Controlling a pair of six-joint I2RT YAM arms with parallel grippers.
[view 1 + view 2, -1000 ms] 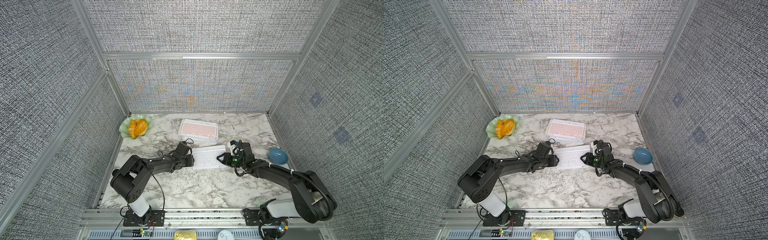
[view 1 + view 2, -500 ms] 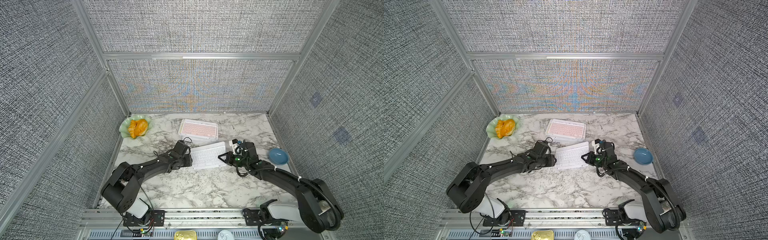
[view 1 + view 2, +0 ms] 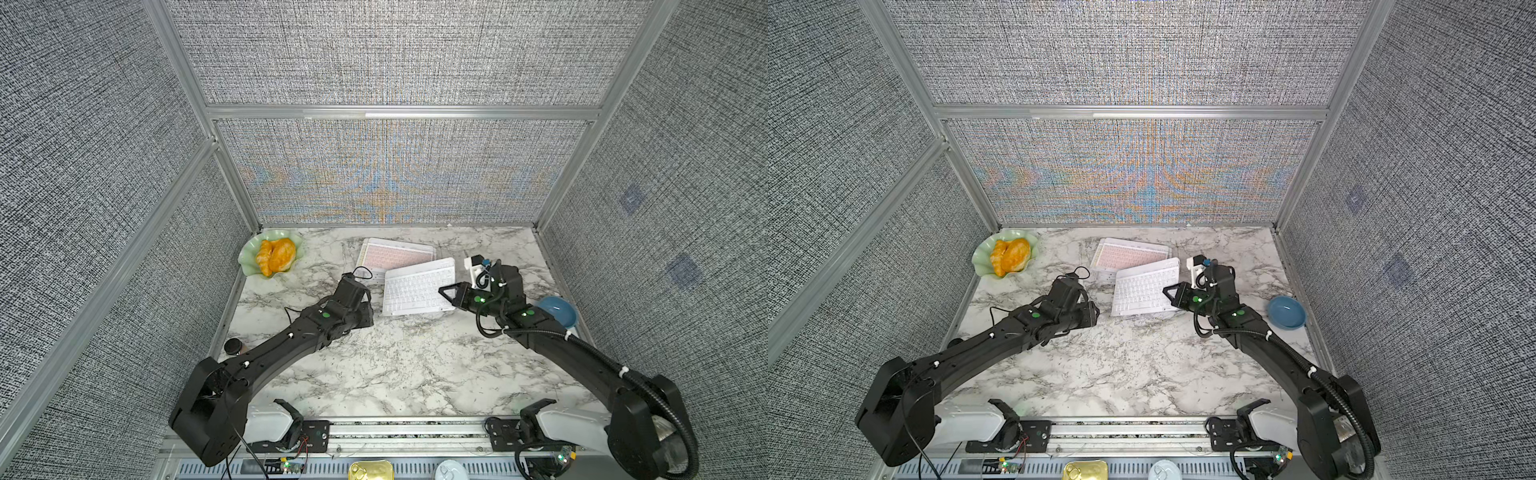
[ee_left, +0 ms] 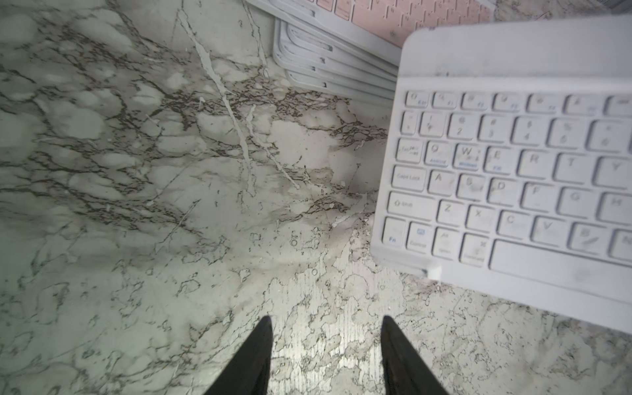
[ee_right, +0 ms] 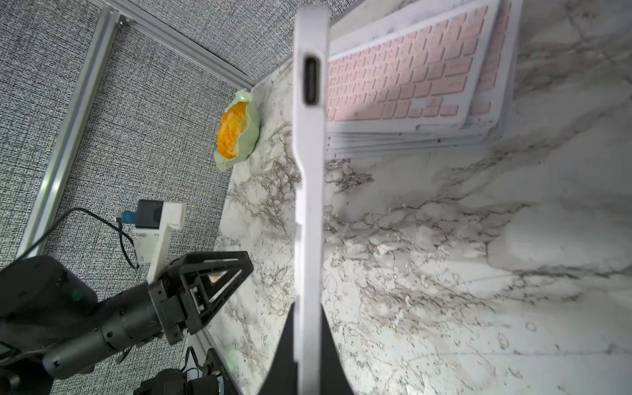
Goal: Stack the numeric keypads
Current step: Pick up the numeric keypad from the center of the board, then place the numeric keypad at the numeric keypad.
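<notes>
A white-keyed keyboard [image 3: 417,286] [image 3: 1144,289] hangs tilted above the marble, and its far edge overlaps a stack of keyboards topped by a pink one [image 3: 390,255] [image 3: 1125,255]. My right gripper [image 3: 446,293] [image 5: 309,307] is shut on the white keyboard's [image 5: 309,171] right-hand edge. Beyond it in the right wrist view lies the pink-topped stack [image 5: 403,75]. My left gripper [image 3: 368,311] [image 4: 326,319] stands open over bare marble just left of the white keyboard [image 4: 513,171], touching nothing. The stack's edges [image 4: 342,58] show beyond it.
A green plate with a croissant [image 3: 270,257] sits in the back left corner. A blue bowl [image 3: 557,311] lies by the right wall behind my right arm. A small dark-lidded cup [image 3: 233,346] stands at the left edge. Fabric walls close three sides.
The right gripper has shut on the white keyboard and carried it up and back toward the pink-topped stack. The left gripper has come off its left edge.
</notes>
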